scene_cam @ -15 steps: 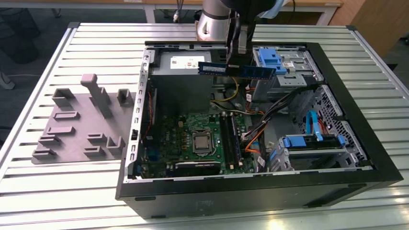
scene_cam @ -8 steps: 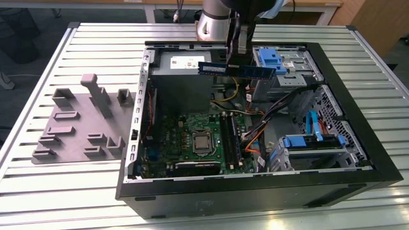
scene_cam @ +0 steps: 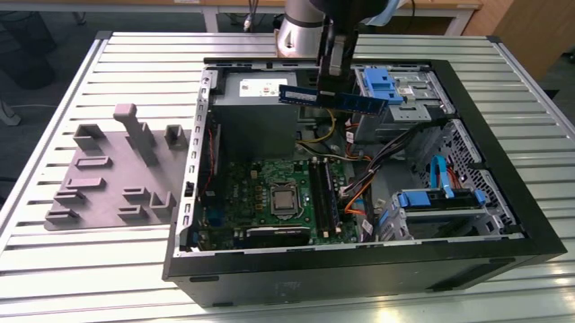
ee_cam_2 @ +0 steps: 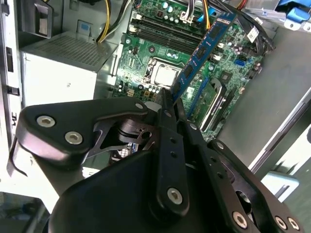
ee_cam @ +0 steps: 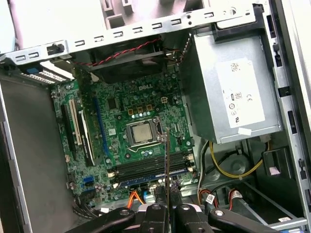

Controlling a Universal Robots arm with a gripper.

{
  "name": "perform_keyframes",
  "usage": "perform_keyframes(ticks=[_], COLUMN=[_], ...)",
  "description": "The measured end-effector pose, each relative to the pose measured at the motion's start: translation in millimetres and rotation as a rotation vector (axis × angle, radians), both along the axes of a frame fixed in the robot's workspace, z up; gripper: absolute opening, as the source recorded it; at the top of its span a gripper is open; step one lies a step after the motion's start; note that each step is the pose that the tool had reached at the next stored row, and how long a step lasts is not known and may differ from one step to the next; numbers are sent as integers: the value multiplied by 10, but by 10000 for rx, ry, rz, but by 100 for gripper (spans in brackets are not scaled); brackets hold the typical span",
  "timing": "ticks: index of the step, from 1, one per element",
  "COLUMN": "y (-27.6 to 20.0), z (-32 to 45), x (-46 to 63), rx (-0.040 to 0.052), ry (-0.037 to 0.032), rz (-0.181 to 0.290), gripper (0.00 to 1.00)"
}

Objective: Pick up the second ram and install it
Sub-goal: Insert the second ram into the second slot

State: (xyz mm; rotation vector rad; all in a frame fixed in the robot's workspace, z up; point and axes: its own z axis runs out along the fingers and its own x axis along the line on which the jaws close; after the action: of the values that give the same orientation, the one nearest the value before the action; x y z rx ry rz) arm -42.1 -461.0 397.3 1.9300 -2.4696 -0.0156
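Exterior view: the arm [scene_cam: 301, 30] reaches down from the far edge of the slatted surface [scene_cam: 134, 54] over the open computer case [scene_cam: 359, 269]. The case lies on its side on the half of the surface towards the exterior view's right. The jaws are clenched on the second ram [scene_cam: 359, 101], gripping its upper long edge near the middle. The stick hangs in the air above the far part of the case, over the seam between the power supply [scene_cam: 256, 114] and the drive cage [scene_cam: 395, 94]. Its long side is roughly level and it is well clear of the motherboard [scene_cam: 260, 195].

A white sticker [scene_cam: 301, 96] sits on the ram's end towards the exterior view's left, with print too small to read. The power supply carries a white label [scene_cam: 262, 86]. In the first wrist view that label [ee_cam: 240, 92] shows dark print and small marks. White lettering is printed on the motherboard [ee_cam: 121, 107] beside the processor socket [ee_cam: 142, 132].

In the first wrist view the ram [ee_cam: 166, 165] appears edge-on as a thin line rising from between the jaws, crossing the long black memory slots [ee_cam: 150, 167] below it. In the second wrist view the blue stick [ee_cam_2: 201, 48] juts out from the closed jaws, its row of dark chips facing the camera.

A grey fixture plate [scene_cam: 108, 182] with upright blocks lies near the surface's edge at the exterior view's left, apart from the case.
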Motion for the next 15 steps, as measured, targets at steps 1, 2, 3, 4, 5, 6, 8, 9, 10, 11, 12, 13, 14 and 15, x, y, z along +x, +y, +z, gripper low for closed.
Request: perform_keyframes(ticks=[1,2,3,4,5,6,8,9,10,11,12,13,14,15], y=[0,0,0,0,0,0,0,0,0,0,0,0,0,0], z=[-1,-1,-1,-1,-1,-1,-1,-1,-1,-1,-1,-1,-1,-1], x=[0,0,0,0,0,0,0,0,0,0,0,0,0,0], rx=[1,1,1,0,0,0,0,0,0,0,1,0,1,1], ry=[0,-1,0,0,0,0,0,0,0,0,0,0,0,-1], rz=[-68,-118,-136,-136,-149,-161,-163,-163,-164,-165,-165,-166,-168,-174], gripper=[14,14,14,14,14,14,14,14,14,14,14,14,14,14])
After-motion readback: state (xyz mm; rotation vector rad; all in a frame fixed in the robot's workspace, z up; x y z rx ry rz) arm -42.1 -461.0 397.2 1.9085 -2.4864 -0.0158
